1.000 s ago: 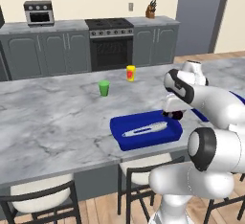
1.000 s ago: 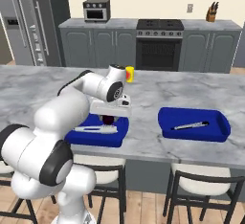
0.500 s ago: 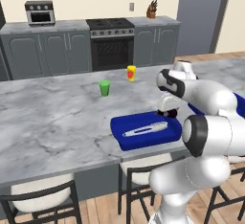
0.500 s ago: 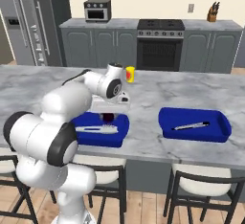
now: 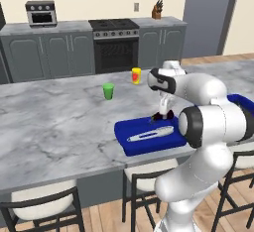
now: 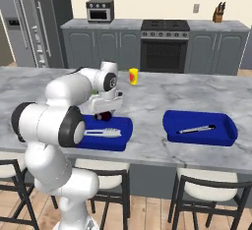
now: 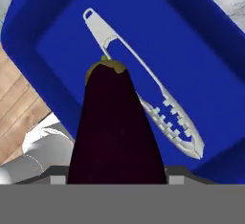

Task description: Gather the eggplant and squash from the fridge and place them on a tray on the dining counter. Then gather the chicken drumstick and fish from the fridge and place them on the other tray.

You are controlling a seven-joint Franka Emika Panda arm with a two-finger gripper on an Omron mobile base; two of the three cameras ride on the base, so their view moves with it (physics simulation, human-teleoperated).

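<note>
The eggplant (image 7: 115, 132), judged smooth, firm, fairly light and best taken across its thick middle, was seen clasped in the gripper (image 6: 106, 112) just above the near blue tray (image 7: 67, 41), over the white tongs (image 7: 153, 103).

tongs (image 7: 143, 82) across tray (image 7: 201, 50) (bare floor beside)

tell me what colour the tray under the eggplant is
Deep blue; the tray under the eggplant shows best in the hand view.
</note>
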